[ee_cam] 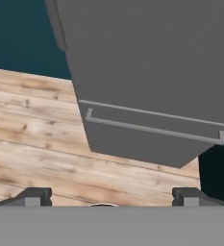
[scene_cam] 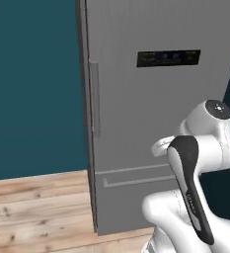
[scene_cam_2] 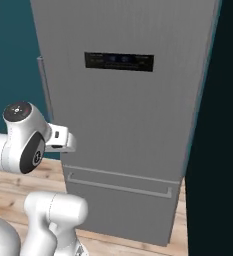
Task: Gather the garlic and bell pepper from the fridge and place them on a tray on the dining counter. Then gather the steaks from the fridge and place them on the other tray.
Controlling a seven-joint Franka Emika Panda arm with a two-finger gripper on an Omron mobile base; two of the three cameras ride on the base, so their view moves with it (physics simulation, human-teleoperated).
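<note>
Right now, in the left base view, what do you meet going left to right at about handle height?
Teal wall → the fridge's vertical bar handle → the closed fridge door → black display strip, higher on the door → the robot arm's white upper joint.

A home kitchen: a tall brushed steel fridge (scene_cam: pixel 136 113) with a black display strip (scene_cam: pixel 169 58) in the upper right of the frame, a teal wall (scene_cam: pixel 32 84) at left, wood-plank floor (scene_cam: pixel 37 207) below.
</note>
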